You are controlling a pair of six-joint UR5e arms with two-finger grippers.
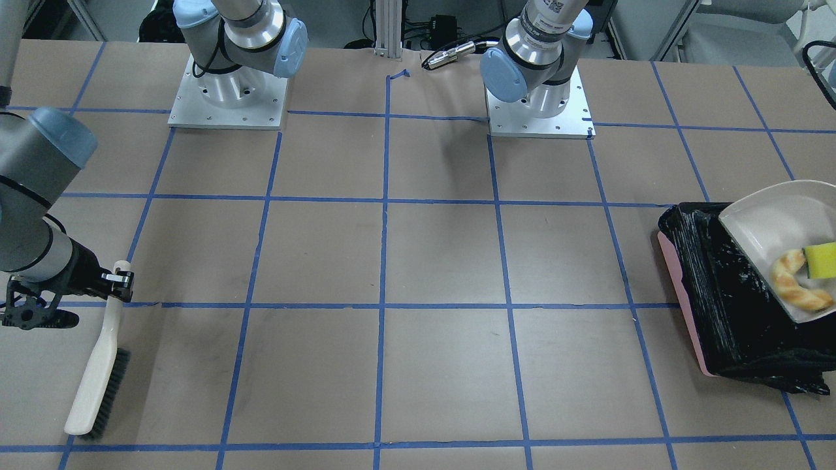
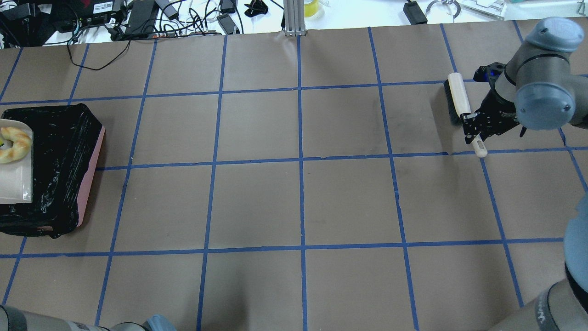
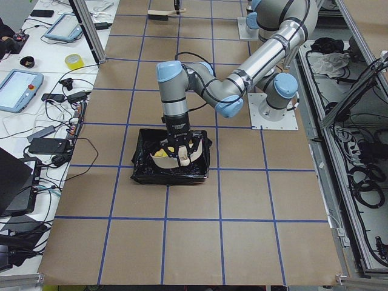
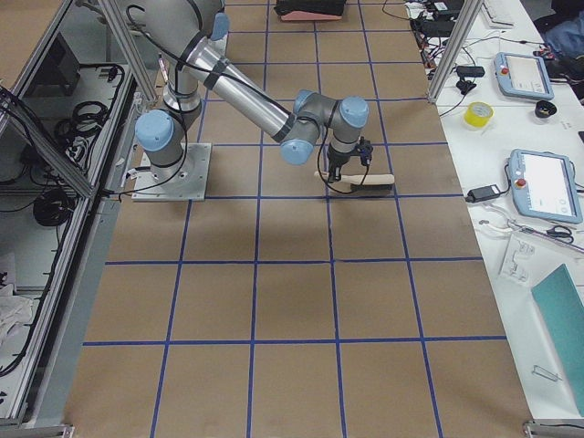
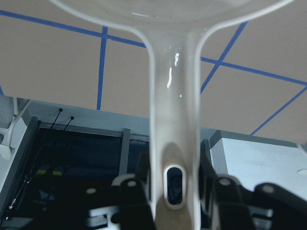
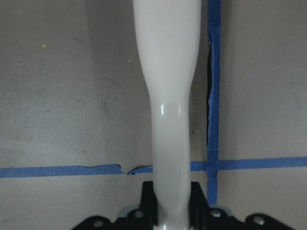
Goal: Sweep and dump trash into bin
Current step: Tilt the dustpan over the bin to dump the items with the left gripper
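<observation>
Front-facing view, right edge — left gripper (image 5: 173,189), clamping the dustpan (image 1: 771,222), should tilt steeper so croissant (image 1: 798,287) and sponge (image 1: 821,260) drop into bin (image 1: 712,294); right gripper (image 1: 119,279) clamps brush (image 1: 98,382).

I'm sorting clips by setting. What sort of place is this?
Most likely a robotics lab: arm bases bolted to a table gridded with blue tape, and teach pendants lying on a side bench.

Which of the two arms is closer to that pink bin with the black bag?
Left. The left gripper holds the dustpan right above the bin; the right gripper grips the brush far across the table.
</observation>
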